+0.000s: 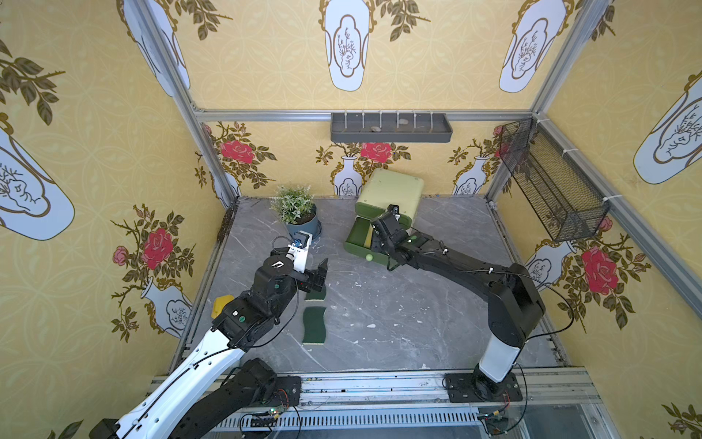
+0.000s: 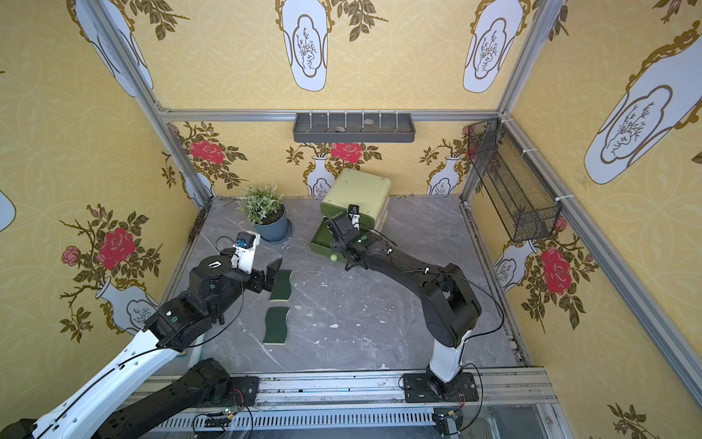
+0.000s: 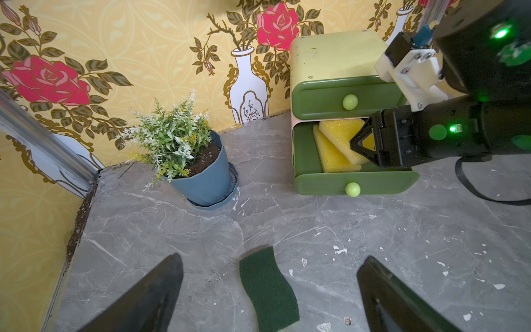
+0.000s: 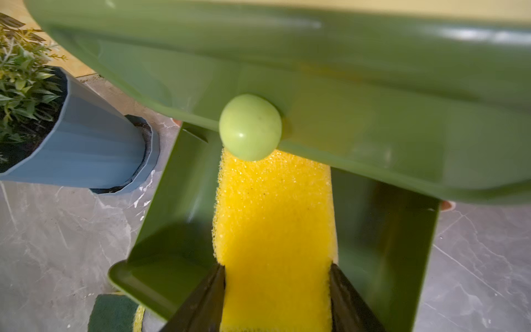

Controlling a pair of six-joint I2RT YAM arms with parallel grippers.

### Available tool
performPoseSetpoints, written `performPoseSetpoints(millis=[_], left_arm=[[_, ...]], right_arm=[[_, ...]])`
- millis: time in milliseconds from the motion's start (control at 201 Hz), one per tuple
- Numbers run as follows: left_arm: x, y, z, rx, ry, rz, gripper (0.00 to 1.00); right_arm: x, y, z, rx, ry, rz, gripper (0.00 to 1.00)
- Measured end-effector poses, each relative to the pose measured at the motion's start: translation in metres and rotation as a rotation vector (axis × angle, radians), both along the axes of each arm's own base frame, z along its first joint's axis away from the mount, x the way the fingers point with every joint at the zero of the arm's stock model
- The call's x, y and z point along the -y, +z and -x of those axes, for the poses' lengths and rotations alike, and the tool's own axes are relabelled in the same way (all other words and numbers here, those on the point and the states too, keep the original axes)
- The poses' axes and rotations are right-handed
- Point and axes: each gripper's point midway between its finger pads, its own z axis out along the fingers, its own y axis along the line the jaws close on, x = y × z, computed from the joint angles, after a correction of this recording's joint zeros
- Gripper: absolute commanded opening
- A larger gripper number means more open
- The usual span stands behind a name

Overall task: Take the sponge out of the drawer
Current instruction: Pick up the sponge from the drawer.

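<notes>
The green cabinet (image 1: 391,194) stands at the back, its lower drawer (image 3: 356,179) pulled open. Two yellow sponges lie inside, one overlapping the other. My right gripper (image 4: 275,267) reaches into the drawer and is shut on the upper sponge (image 4: 274,218), one finger against each long side. The lower sponge (image 3: 330,161) lies flat under it. My left gripper (image 3: 271,257) hovers open over the table with nothing between its fingers, above a dark green sponge (image 3: 268,287). In both top views the right wrist hides most of the drawer (image 1: 357,235) (image 2: 321,237).
Two green-topped sponges (image 2: 281,285) (image 2: 276,325) lie on the marble table near the left gripper (image 2: 274,271). A potted plant (image 1: 298,213) stands left of the cabinet. The shut upper drawer and its knob (image 4: 250,126) overhang the open one. A yellow object (image 1: 222,304) sits at the table's left edge.
</notes>
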Motion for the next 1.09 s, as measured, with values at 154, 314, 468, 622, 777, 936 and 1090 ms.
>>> performPoseSetpoints(millis=[154,314,468,622,777,936,1090], left_arm=[[-0.008,0.0,0.004,0.014,0.019,-0.003,1.0],[-0.009,-0.001,0.003,0.016,0.027,-0.018,1.0],[-0.009,-0.005,0.002,0.007,0.028,-0.034,1.0],[-0.01,-0.004,0.002,0.01,0.03,-0.038,1.0],[-0.011,-0.004,0.002,0.011,0.032,-0.039,1.0],[-0.011,-0.004,0.002,0.011,0.033,-0.041,1.0],[-0.011,-0.004,0.002,0.011,0.033,-0.041,1.0]], right_arm=[[-0.001,0.004,0.006,-0.01,0.022,-0.022,0.56],[-0.001,0.007,0.014,-0.021,0.034,-0.052,0.56],[-0.003,0.005,0.023,-0.035,0.057,-0.065,0.56],[-0.008,0.006,0.029,-0.033,0.071,-0.083,0.56],[-0.02,0.01,0.038,-0.028,0.094,-0.113,0.56],[-0.032,0.016,0.053,-0.019,0.116,-0.135,0.56],[-0.041,0.015,0.072,-0.019,0.136,-0.132,0.56]])
